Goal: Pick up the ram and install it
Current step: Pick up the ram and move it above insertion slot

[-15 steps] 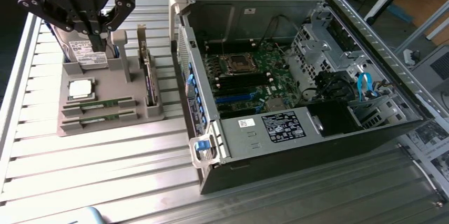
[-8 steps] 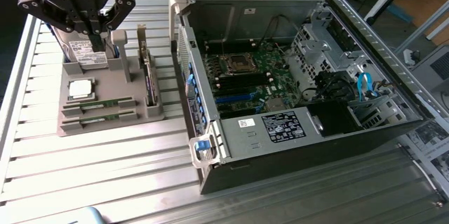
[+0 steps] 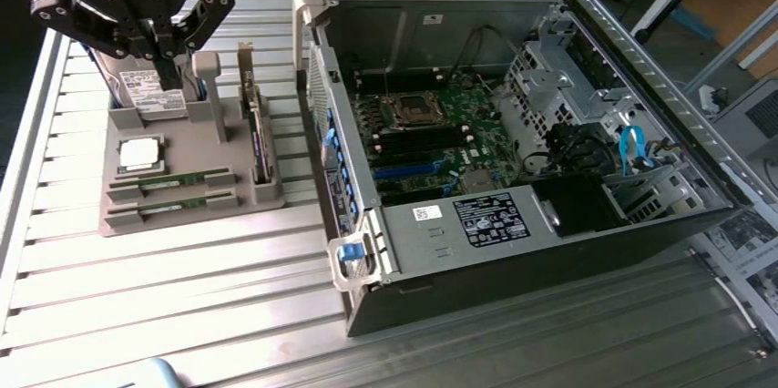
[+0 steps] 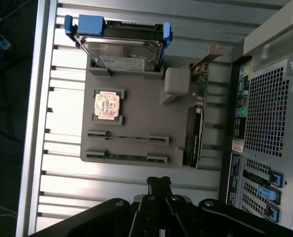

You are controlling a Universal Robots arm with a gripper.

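Two ram sticks, thin green boards, lie in parallel slots of a grey holder (image 3: pixel 195 147): one ram stick (image 3: pixel 170 180) (image 4: pixel 127 138) and a second ram stick (image 3: pixel 170 207) (image 4: pixel 127 158) beside it. My gripper (image 3: pixel 164 51) (image 4: pixel 159 183) hangs high over the holder's far end, above the hard drive (image 3: pixel 146 87), well away from both sticks. Its black fingers are pressed together, shut with nothing between them.
The holder (image 4: pixel 136 98) also carries a silver CPU (image 3: pixel 138 153) (image 4: pixel 107 105), the blue-railed hard drive (image 4: pixel 122 49) and an upright expansion card (image 3: pixel 258 137) (image 4: pixel 194 133). An open computer case (image 3: pixel 608 251) lies at the exterior view's right, its motherboard (image 3: pixel 425 133) exposed.
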